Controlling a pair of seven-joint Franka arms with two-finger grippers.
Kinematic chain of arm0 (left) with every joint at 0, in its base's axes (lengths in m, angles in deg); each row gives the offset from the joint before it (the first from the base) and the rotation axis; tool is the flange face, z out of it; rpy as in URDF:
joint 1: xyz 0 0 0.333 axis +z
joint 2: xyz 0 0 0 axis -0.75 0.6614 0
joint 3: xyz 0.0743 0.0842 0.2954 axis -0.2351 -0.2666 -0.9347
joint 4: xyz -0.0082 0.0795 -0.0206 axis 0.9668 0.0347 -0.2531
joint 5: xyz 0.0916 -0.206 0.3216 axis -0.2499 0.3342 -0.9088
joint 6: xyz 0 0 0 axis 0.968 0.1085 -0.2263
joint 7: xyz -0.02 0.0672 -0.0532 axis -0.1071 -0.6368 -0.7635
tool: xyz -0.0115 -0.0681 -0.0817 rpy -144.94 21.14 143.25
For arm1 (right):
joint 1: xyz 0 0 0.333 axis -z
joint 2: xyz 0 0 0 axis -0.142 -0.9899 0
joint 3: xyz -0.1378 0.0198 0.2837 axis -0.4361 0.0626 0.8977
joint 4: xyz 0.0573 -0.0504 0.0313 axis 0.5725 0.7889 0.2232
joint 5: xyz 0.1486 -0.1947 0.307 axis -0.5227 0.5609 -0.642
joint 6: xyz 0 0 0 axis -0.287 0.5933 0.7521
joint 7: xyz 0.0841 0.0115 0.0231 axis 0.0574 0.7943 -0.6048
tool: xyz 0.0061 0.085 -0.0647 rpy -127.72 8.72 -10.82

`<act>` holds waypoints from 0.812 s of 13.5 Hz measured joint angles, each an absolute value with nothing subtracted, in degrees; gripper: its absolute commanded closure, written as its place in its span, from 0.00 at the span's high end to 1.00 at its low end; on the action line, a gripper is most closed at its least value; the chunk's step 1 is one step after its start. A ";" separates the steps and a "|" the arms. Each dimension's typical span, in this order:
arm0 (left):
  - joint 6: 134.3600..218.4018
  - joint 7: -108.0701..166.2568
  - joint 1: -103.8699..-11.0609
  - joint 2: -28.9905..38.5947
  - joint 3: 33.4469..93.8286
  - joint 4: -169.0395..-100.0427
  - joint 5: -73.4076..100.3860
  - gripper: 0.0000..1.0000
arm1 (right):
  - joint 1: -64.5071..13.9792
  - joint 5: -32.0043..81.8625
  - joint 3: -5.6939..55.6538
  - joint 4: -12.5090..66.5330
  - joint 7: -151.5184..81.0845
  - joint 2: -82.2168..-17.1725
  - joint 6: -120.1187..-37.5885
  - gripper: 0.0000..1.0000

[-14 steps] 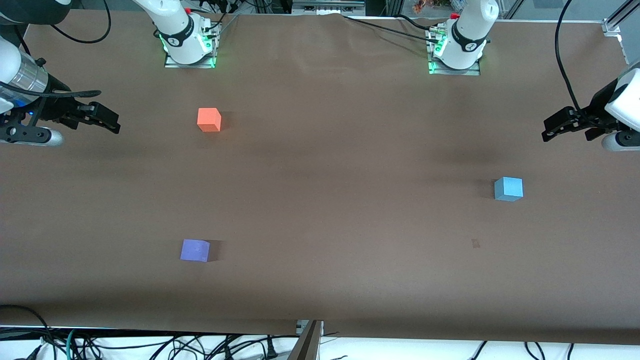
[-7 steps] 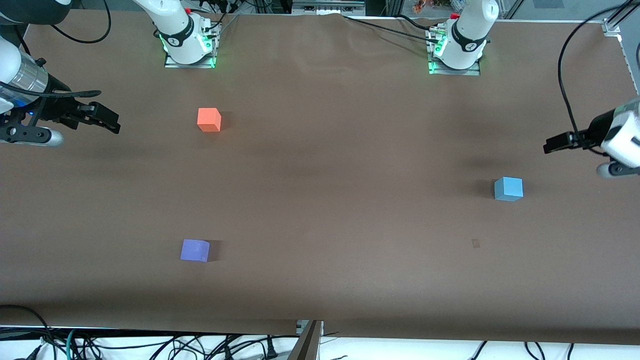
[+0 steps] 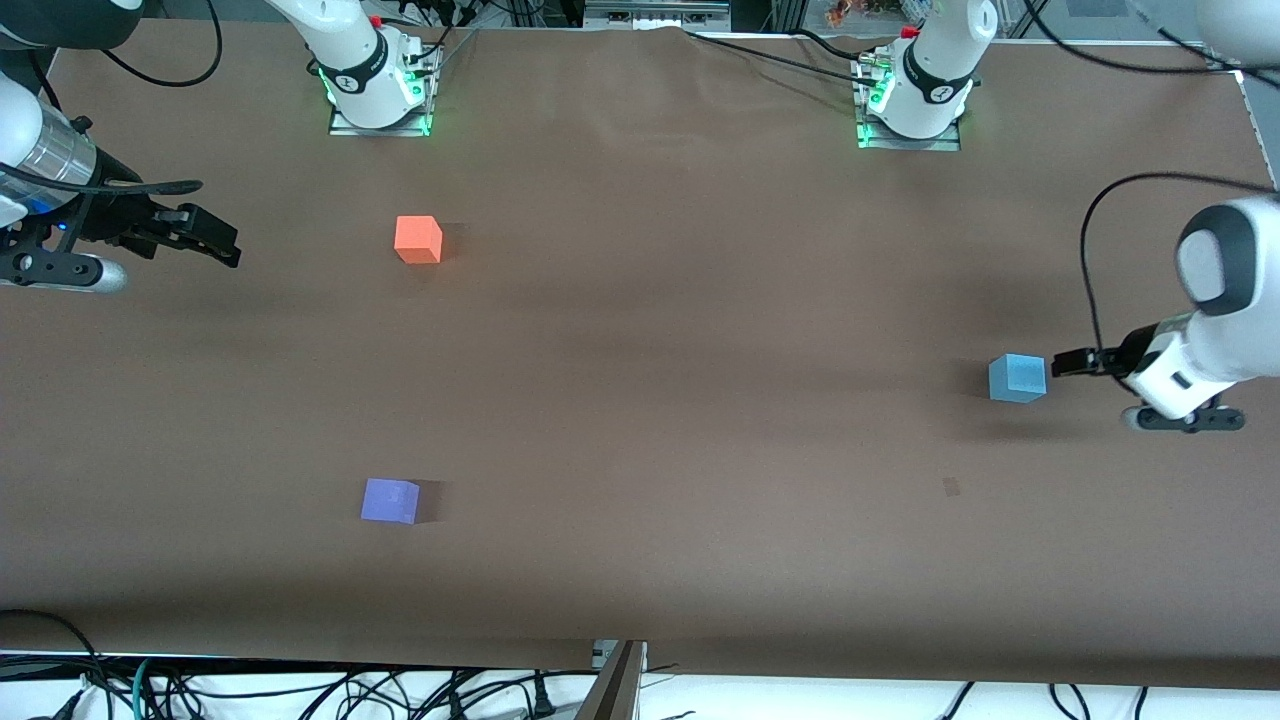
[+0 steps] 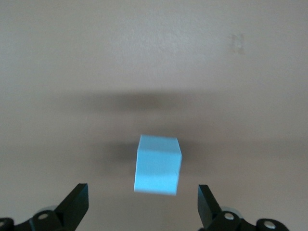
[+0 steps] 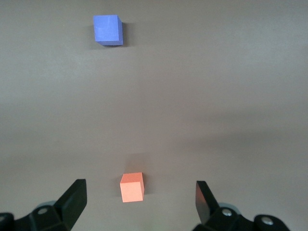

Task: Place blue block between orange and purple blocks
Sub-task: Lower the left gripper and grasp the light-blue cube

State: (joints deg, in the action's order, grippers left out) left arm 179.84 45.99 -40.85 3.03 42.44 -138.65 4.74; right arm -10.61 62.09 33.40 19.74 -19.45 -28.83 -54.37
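Note:
The blue block (image 3: 1017,378) sits on the brown table toward the left arm's end. My left gripper (image 3: 1062,362) is open and empty, its fingertips still well above the table on the left arm's end side. In the left wrist view the block (image 4: 158,164) lies just ahead of the open left gripper (image 4: 142,199). The orange block (image 3: 418,240) and the purple block (image 3: 390,500) lie toward the right arm's end, the purple one nearer the front camera. My right gripper (image 3: 215,240) waits open and empty high above the table. The right wrist view shows orange (image 5: 132,187), purple (image 5: 108,30) and the open right gripper (image 5: 139,206).
The brown table cover (image 3: 680,330) runs bare between the orange and purple blocks and the blue block. A small dark mark (image 3: 951,487) lies nearer the front camera than the blue block. Cables hang along the front edge (image 3: 400,690).
My left gripper has come down toward the blue block. The right arm and all three blocks have not moved.

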 measured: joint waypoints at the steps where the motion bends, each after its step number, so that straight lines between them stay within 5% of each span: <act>1: 184.20 46.79 -40.85 4.57 42.46 -140.30 4.75 1.00 | -10.61 62.09 33.40 19.74 -19.45 -28.83 -54.37 1.00; 10: 199.49 54.60 -40.85 6.46 42.56 -151.35 6.79 1.00 | -10.61 62.09 33.40 19.74 -19.45 -28.83 -54.38 1.00; 11: 199.91 54.79 -40.85 6.45 42.56 -151.95 6.89 0.94 | -10.61 62.09 33.40 19.74 -19.45 -28.83 -54.38 1.00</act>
State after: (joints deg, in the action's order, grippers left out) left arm 199.91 54.79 -40.85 6.45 42.56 -151.95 6.89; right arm -10.61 62.09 33.40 19.74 -19.45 -28.83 -54.38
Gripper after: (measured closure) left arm 0.000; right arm 0.000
